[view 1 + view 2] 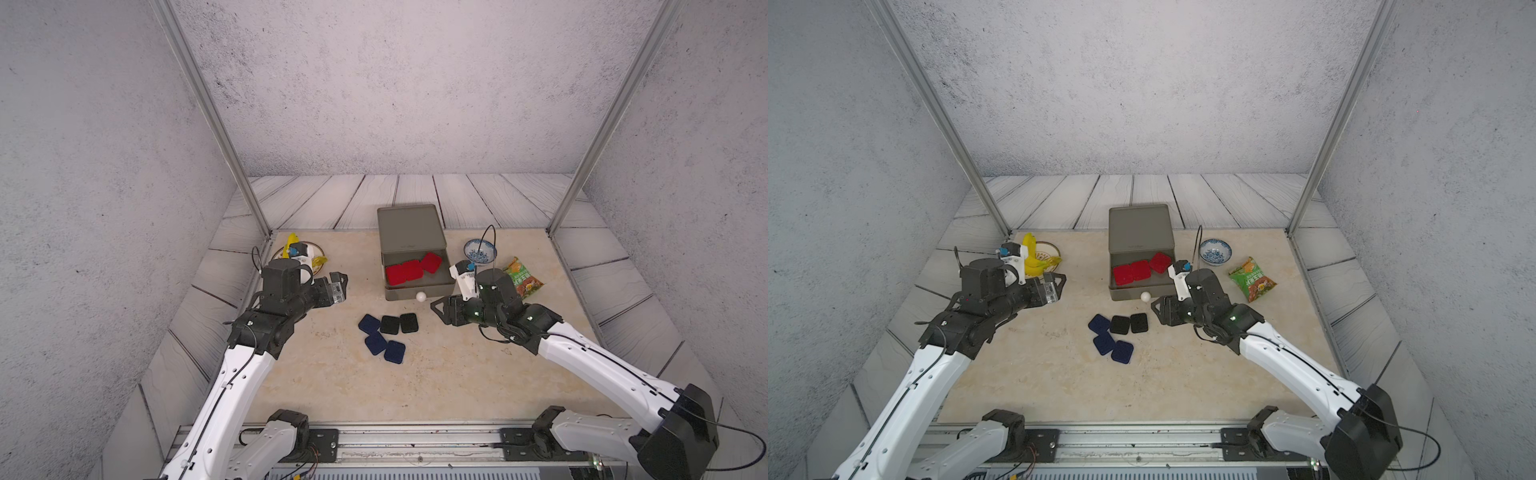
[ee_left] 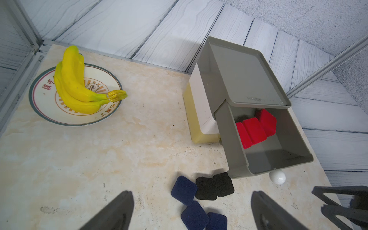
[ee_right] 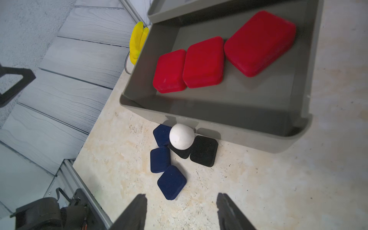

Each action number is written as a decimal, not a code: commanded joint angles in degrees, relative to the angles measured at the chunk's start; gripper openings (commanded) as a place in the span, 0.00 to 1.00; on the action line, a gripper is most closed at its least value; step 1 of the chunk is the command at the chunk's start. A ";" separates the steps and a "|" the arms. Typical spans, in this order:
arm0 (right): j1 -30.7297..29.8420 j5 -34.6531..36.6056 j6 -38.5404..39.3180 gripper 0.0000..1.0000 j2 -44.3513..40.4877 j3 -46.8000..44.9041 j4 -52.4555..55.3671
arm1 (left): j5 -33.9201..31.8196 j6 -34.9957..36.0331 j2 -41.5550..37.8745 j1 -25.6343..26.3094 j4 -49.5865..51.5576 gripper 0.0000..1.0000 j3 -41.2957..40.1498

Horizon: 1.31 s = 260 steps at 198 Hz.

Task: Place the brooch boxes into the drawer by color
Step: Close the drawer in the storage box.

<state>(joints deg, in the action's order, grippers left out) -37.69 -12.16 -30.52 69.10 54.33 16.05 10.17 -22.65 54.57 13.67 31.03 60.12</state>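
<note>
The drawer cabinet point(image 1: 409, 228) stands at the back centre with its grey top drawer point(image 1: 419, 289) pulled out toward me. Three red brooch boxes point(image 1: 411, 269) lie side by side in it, also clear in the right wrist view point(image 3: 203, 61). Three dark blue boxes point(image 1: 376, 343) and two black boxes point(image 1: 399, 324) lie in a cluster on the table just in front of the white knob point(image 1: 421, 296). My left gripper point(image 1: 338, 286) hangs open left of the cabinet. My right gripper point(image 1: 440, 309) hovers open and empty right of the cluster, below the drawer's front corner point(image 3: 182, 196).
A plate point(image 2: 49, 111) with yellow bananas point(image 2: 75, 85) sits at the back left behind my left arm. At the back right are a blue-patterned bowl point(image 1: 480, 251) and a green snack packet point(image 1: 523, 277). Metal frame posts point(image 1: 257, 208) rise at the table's back corners.
</note>
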 commanded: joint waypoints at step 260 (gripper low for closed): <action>0.69 6.40 -4.82 0.17 21.30 15.27 -12.06 | -0.06 3.22 1.38 0.39 -2.02 0.98 -0.79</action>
<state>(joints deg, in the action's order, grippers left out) -37.65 -9.39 -38.70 89.65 65.73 6.52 10.31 -20.53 55.88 13.67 30.04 59.88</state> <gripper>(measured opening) 0.307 0.982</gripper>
